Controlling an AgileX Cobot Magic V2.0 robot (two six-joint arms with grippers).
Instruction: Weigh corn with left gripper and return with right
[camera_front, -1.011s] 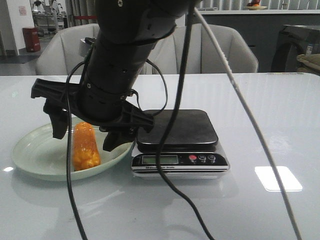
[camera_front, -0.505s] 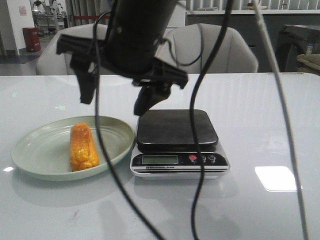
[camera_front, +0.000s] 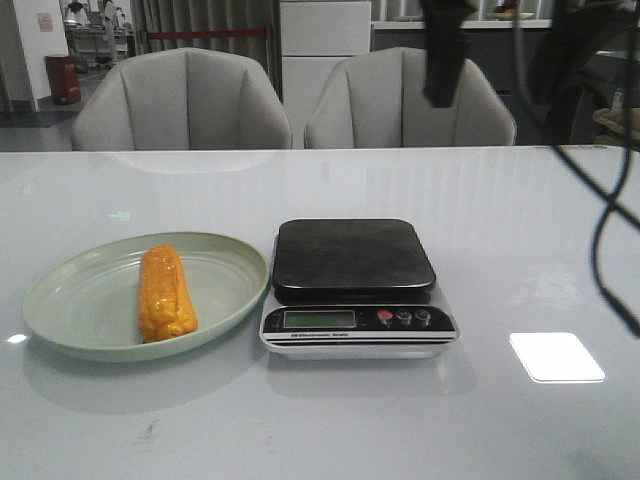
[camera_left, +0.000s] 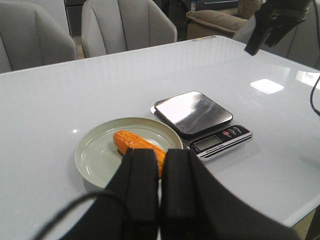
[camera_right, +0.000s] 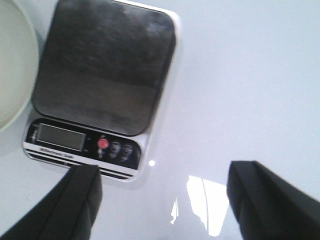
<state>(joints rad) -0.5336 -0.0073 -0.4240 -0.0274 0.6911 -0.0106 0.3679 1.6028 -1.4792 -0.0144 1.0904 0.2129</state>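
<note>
Hanging above the table (camera_front: 520, 250), the left gripper (camera_left: 159, 200) has its fingers pressed together on nothing, while the right gripper (camera_right: 165, 200) is spread wide to the right of the scale (camera_right: 102, 85). The corn (camera_front: 165, 293) lies on the pale green plate (camera_front: 60, 300), at the scale's nine o'clock in the front view.

Corn (camera_left: 138, 146) lies on plate (camera_left: 95, 157) beside scale (camera_left: 200, 117), released by the right gripper.
</note>
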